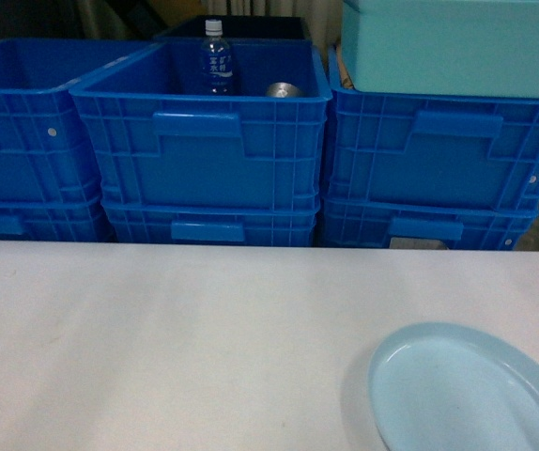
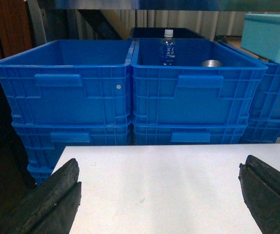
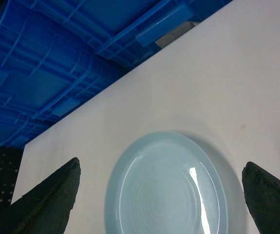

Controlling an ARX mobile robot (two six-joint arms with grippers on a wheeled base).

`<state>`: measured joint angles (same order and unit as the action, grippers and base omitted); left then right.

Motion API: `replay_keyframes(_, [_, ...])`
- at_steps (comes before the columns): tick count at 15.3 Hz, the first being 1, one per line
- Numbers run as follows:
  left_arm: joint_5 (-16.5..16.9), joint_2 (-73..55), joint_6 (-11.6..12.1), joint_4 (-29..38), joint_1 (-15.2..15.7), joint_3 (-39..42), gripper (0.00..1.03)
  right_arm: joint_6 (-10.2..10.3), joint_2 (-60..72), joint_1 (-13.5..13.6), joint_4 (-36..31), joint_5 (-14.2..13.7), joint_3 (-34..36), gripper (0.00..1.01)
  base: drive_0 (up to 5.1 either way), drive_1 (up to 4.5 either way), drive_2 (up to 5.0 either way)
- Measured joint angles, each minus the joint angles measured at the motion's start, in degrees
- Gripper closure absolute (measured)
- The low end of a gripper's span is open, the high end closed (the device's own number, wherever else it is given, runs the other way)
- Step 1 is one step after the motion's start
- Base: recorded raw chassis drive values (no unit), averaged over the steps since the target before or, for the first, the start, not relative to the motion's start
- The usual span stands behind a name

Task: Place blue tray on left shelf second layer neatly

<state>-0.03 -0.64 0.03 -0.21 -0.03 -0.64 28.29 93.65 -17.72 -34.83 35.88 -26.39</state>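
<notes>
Head view: tray [image 1: 467, 390], one, pale blue, round, shallow with raised rim, flat on the white table [image 1: 176, 348] at its near right corner, partly cut off by the frame. Crates [image 1: 204, 141] beyond the far edge: three stacks of blue ribbed plastic, two tiers visible in each. Middle top crate holds one bottle [image 1: 217, 58], upright, and one metal can [image 1: 284, 90]. One teal box [image 1: 457, 42] sits on the right stack. No arm visible.

Left wrist view: left gripper [image 2: 159, 195] level over bare table, facing the crates, jaws spread wide, nothing between them; pads black, rough. Steel rail [image 2: 130, 4] of the shelf crosses the top.

Right wrist view: right gripper [image 3: 162, 195] angled down above the tray, jaws wide apart either side of it, not touching. Tray surface glossy.
</notes>
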Motion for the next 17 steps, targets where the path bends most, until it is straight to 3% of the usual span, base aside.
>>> replay_keyframes(3, [0.0, 0.0, 0.0, 0.0, 0.0, 0.0, 0.05, -0.4, 9.8, 0.1, -9.6, -4.3, 2.9, 0.03, 0.0, 0.00, 0.0])
replay_keyframes(7, [0.0, 0.0, 0.0, 0.0, 0.0, 0.0, 0.05, 0.2, 17.0, 3.2, -18.8, -6.1, 6.2, 0.03, 0.0, 0.00, 0.0])
replay_keyframes(9, [0.0, 0.0, 0.0, 0.0, 0.0, 0.0, 0.05, 1.9, 21.4, 4.7, -21.9, -8.7, 6.5, 0.03, 0.0, 0.00, 0.0])
replay_keyframes(12, [0.0, 0.0, 0.0, 0.0, 0.0, 0.0, 0.05, 3.8, 22.5, 7.0, -24.5, -9.5, 6.7, 0.03, 0.0, 0.00, 0.0])
replay_keyframes(15, [0.0, 0.0, 0.0, 0.0, 0.0, 0.0, 0.05, 7.0, 25.4, 13.4, -28.1, -14.7, 5.8, 0.03, 0.0, 0.00, 0.0])
replay_keyframes(17, [0.0, 0.0, 0.0, 0.0, 0.0, 0.0, 0.05, 7.5, 25.7, 14.0, -28.2, -15.1, 5.4, 0.03, 0.0, 0.00, 0.0])
